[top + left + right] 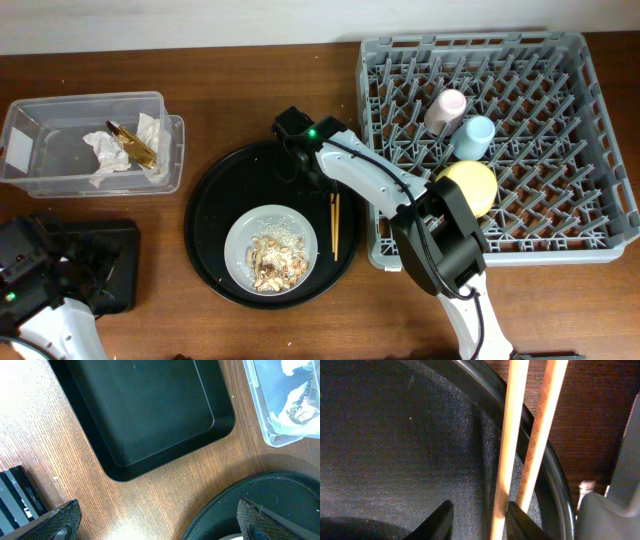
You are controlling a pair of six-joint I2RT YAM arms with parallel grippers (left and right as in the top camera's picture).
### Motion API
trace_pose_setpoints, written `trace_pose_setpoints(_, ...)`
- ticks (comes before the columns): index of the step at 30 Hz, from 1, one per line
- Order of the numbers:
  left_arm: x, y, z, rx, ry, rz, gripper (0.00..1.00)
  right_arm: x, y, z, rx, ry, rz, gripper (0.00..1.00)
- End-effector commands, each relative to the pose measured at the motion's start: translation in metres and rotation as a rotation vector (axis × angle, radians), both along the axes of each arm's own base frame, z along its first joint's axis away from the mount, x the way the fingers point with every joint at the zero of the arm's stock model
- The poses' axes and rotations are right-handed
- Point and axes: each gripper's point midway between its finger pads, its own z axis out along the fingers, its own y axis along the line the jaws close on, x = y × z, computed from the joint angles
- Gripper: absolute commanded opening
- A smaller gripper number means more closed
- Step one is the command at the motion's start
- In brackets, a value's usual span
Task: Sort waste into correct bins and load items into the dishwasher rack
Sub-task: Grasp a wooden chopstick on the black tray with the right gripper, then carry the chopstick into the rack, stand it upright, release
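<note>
A pair of wooden chopsticks (335,225) lies on the right side of a round black tray (212,200). My right gripper (325,185) is open at their far end. In the right wrist view one chopstick (507,450) runs between the fingers (480,522) and the other lies by the right finger. A grey-white plate (240,232) holds food scraps (278,262). The clear box (60,110) holds white napkins (110,150) and a gold wrapper (135,145). My left gripper (160,527) is open and empty beside the shallow black tray (150,410).
The grey rack (560,200) at the right holds a pink cup (445,108), a light blue cup (474,136) and a yellow bowl (470,185). My right arm reaches across the rack's left front corner. The round tray's rim (250,490) lies near the left gripper's right finger.
</note>
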Motion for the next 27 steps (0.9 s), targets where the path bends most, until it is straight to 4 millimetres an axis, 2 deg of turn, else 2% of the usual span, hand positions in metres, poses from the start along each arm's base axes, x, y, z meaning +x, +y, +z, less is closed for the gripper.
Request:
trace_pose_setpoints(1,-0.001,0.002,0.002,0.008,-0.003,0.011,0.99,-0.004,-0.001,-0.009,-0.02,0.013,-0.007,0.36)
trace_pose_setpoints(6,-0.001,0.002,0.002,0.008,-0.003,0.011,0.99,-0.015,-0.01,-0.028,-0.044,0.045,-0.006,0.36)
trace_pose_setpoints(8,-0.001,0.002,0.002,0.008,-0.003,0.011,0.99,-0.021,0.002,-0.029,0.02,0.084,-0.002,0.18)
trace_pose_setpoints(9,-0.001,0.002,0.002,0.008,-0.003,0.011,0.99,-0.022,0.007,-0.027,0.049,0.094,0.002,0.04)
trace_pose_setpoints(10,-0.001,0.002,0.002,0.008,-0.003,0.011,0.99,-0.02,0.009,-0.019,0.052,0.093,0.005,0.04)
trace_pose_setpoints(11,-0.001,0.002,0.002,0.008,-0.003,0.011,0.99,-0.015,0.011,-0.001,0.059,0.087,0.004,0.04)
trace_pose_setpoints(12,-0.001,0.002,0.002,0.008,-0.003,0.011,0.99,-0.006,0.012,0.025,0.079,0.071,-0.007,0.04)
trace_pose_setpoints(13,-0.001,0.002,0.002,0.008,-0.003,0.011,0.99,0.007,0.024,0.068,0.19,0.062,0.075,0.04)
trace_pose_setpoints(14,-0.001,0.002,0.002,0.008,-0.003,0.011,0.99,0.016,0.029,0.101,0.279,0.047,0.152,0.04)
trace_pose_setpoints(15,-0.001,0.002,0.002,0.008,-0.003,0.011,0.99,0.032,0.004,0.132,0.28,0.004,0.107,0.04)
trace_pose_setpoints(16,-0.001,0.002,0.002,0.008,-0.003,0.011,0.99,0.044,-0.021,0.145,0.26,-0.022,0.104,0.04)
trace_pose_setpoints(17,-0.001,0.002,0.002,0.008,-0.003,0.011,0.99,0.06,-0.066,0.151,0.215,-0.036,0.061,0.04)
trace_pose_setpoints(18,-0.001,0.002,0.002,0.008,-0.003,0.011,0.99,0.073,-0.114,0.146,0.186,-0.029,0.091,0.04)
trace_pose_setpoints(20,-0.001,0.002,0.002,0.008,-0.003,0.011,0.99,0.082,-0.153,0.14,0.17,-0.024,0.073,0.04)
trace_pose_setpoints(23,-0.001,0.002,0.002,0.008,-0.003,0.011,0.99,0.102,-0.192,0.134,0.159,-0.071,-0.009,0.06)
trace_pose_setpoints(24,-0.001,0.002,0.002,0.008,-0.003,0.011,0.99,0.105,-0.196,0.134,0.16,-0.084,-0.016,0.09)
trace_pose_setpoints(26,-0.001,0.002,0.002,0.008,-0.003,0.011,0.99,0.111,-0.187,0.137,0.196,-0.109,-0.003,0.09)
trace_pose_setpoints(27,-0.001,0.002,0.002,0.008,-0.003,0.011,0.99,0.113,-0.186,0.137,0.197,-0.115,-0.001,0.16)
